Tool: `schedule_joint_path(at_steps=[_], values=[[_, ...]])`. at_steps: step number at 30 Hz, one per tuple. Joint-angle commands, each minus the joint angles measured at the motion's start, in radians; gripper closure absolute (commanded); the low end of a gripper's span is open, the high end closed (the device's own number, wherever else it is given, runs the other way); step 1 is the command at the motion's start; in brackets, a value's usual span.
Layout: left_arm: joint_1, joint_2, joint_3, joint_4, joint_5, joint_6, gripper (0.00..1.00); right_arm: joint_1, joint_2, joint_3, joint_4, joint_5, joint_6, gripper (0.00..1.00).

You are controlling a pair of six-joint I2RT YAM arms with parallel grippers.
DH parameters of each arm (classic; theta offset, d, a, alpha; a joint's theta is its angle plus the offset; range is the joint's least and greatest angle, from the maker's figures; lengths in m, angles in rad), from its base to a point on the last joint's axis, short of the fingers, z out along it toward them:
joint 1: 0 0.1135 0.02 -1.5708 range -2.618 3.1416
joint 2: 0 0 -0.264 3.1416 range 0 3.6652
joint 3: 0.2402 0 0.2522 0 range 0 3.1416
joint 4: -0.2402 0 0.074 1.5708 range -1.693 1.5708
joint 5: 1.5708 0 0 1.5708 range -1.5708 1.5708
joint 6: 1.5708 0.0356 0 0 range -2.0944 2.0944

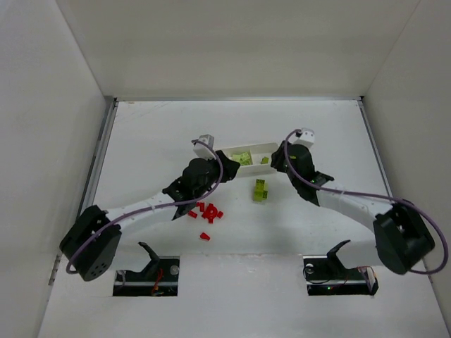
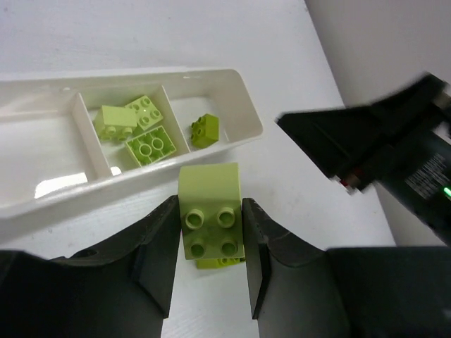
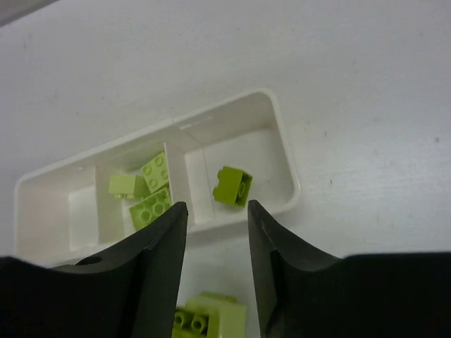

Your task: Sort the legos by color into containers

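Note:
The white tray (image 1: 257,146) lies mid-table. Its middle compartment holds three yellow-green legos (image 2: 141,130), its right compartment one (image 2: 204,130), and its left compartment shows no bricks. My left gripper (image 2: 210,211) is shut on a yellow-green lego (image 2: 209,211) just in front of the tray (image 2: 141,72); in the top view this gripper (image 1: 227,166) hides the brick. My right gripper (image 3: 217,211) is open with nothing between its fingers, above the tray's near wall (image 3: 285,151), by the tray's right end in the top view (image 1: 279,158). Several red legos (image 1: 206,211) lie on the table.
Two yellow-green bricks (image 1: 261,190) sit on the table in front of the tray, also at the bottom of the right wrist view (image 3: 208,317). One red brick (image 1: 204,236) lies apart, nearer the bases. The right arm (image 2: 380,148) is close on the left gripper's right.

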Motion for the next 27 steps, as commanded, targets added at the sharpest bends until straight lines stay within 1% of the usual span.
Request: schedule_joint_path(at_steps=[1,3,6,10,14,17,20,24,27], values=[[-0.002,0.095,0.115,0.045,-0.028,0.107,0.82,0.031,-0.159,-0.103,0.065,0.023,0.031,0.61],[0.004,0.169,0.166,0.048,-0.047,0.135,0.82,0.046,-0.242,-0.167,0.059,0.026,0.041,0.64],[0.011,0.278,0.240,0.061,-0.073,0.184,0.81,0.060,-0.340,-0.255,0.067,0.015,0.044,0.63],[0.028,0.416,0.339,0.050,-0.091,0.226,0.81,0.074,-0.422,-0.332,0.059,0.004,0.044,0.56],[0.039,0.483,0.412,-0.010,-0.091,0.238,0.80,0.141,-0.463,-0.356,0.048,-0.017,0.050,0.48],[0.042,0.519,0.442,-0.043,-0.102,0.246,0.77,0.216,-0.459,-0.349,0.039,-0.005,0.045,0.39],[0.044,0.545,0.465,-0.082,-0.125,0.253,0.71,0.256,-0.398,-0.326,0.036,0.004,0.030,0.33],[0.042,0.566,0.482,-0.110,-0.131,0.255,0.58,0.288,-0.295,-0.278,0.024,0.039,0.030,0.31],[0.042,0.556,0.473,-0.110,-0.139,0.266,0.52,0.317,-0.243,-0.234,0.002,0.072,0.021,0.31]])
